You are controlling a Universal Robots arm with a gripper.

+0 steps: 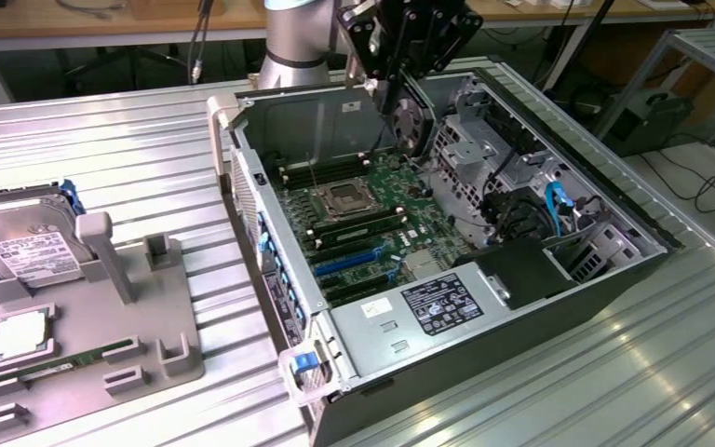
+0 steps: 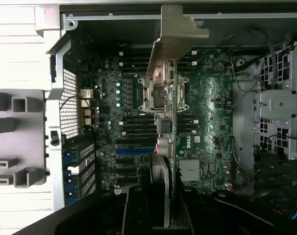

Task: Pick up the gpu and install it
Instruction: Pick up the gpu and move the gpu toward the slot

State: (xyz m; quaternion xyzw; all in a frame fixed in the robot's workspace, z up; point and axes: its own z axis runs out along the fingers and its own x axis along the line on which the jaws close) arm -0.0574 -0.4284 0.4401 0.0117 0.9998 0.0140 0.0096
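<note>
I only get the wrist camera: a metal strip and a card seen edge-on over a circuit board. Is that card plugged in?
Observer: No. The gripper holds the gpu over the open computer case; the blue slots are bare.
Operator: What's outside the case?
Observer: On the exterior view's left, a hard drive stands in a grey tray.
Operator: Anything else there?
Observer: A green memory stick lies in that tray.

Thin dark gpu (image 2: 178, 32) edge-on above motherboard (image 2: 210, 98)
</note>
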